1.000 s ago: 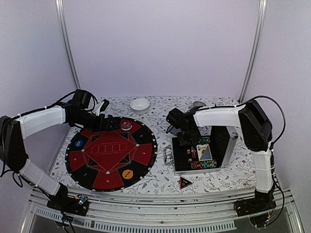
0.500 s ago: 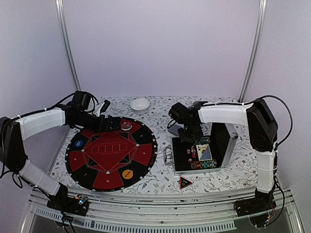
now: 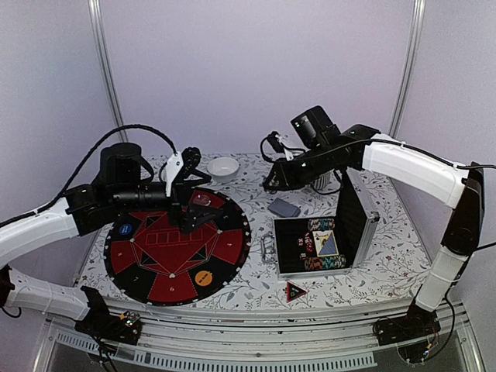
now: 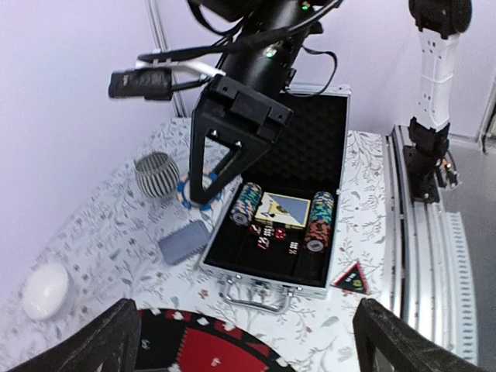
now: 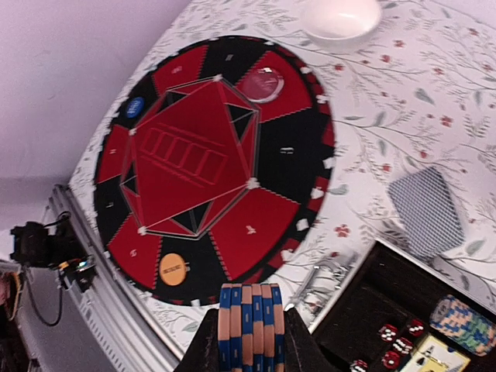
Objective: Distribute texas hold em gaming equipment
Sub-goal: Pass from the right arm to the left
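- The right claw [image 5: 249, 350] pinches a stack of striped poker chips [image 5: 248, 318], high above the surface [image 5: 387, 101], at the bottom centre of its wrist view.
- Done well, I'd say: bring them to the open left claw, let it grip them, then release.
- The left claw [image 4: 249, 345], spread wide and empty, hangs over the mat's upper part; it seems to await that handover.
- A card deck [image 5: 431, 209] lies just beside the open case [image 4: 310, 132].

Lilac walls [image 3: 256, 70] and metal uprights [image 3: 108, 70] back a floral, perhaps cloth-covered table [image 3: 387, 271].
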Controlling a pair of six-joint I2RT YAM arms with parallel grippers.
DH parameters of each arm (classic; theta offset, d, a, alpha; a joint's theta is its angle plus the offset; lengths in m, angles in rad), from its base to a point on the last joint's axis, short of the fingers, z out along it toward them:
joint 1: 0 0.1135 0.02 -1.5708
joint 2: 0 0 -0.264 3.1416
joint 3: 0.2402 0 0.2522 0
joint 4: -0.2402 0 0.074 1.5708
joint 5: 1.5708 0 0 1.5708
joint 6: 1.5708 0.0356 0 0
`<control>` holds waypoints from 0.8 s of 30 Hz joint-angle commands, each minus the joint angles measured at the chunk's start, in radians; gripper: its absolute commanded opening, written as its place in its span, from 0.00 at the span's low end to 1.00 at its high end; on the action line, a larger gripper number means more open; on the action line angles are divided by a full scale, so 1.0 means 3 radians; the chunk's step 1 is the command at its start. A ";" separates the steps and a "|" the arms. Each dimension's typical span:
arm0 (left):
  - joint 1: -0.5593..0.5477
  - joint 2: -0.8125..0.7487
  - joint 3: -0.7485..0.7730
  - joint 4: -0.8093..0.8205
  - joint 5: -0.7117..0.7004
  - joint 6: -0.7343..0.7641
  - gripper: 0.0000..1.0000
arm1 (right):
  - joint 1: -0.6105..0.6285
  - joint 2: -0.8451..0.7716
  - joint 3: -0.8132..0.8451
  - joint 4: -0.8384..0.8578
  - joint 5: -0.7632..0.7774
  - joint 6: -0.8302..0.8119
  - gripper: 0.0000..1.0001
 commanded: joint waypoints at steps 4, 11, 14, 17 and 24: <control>-0.0387 0.0284 -0.0008 0.0445 -0.0518 0.1279 0.98 | 0.0163 0.0030 0.0045 0.0458 -0.1230 -0.0082 0.02; -0.0533 0.0647 0.0209 0.0387 -0.0606 0.1502 0.98 | 0.0253 0.0054 -0.0092 0.0688 -0.1474 -0.0048 0.02; -0.0570 0.0753 0.0264 0.0489 -0.0918 0.1532 0.98 | 0.0275 0.0072 -0.0133 0.0734 -0.1529 -0.0039 0.02; -0.0574 0.0825 0.0281 0.0545 -0.1084 0.1552 0.91 | 0.0278 0.0042 -0.0195 0.0850 -0.1555 -0.0005 0.02; -0.0573 0.0903 0.0335 0.0441 -0.1040 0.1595 0.67 | 0.0281 0.0045 -0.0222 0.0888 -0.1562 0.0045 0.02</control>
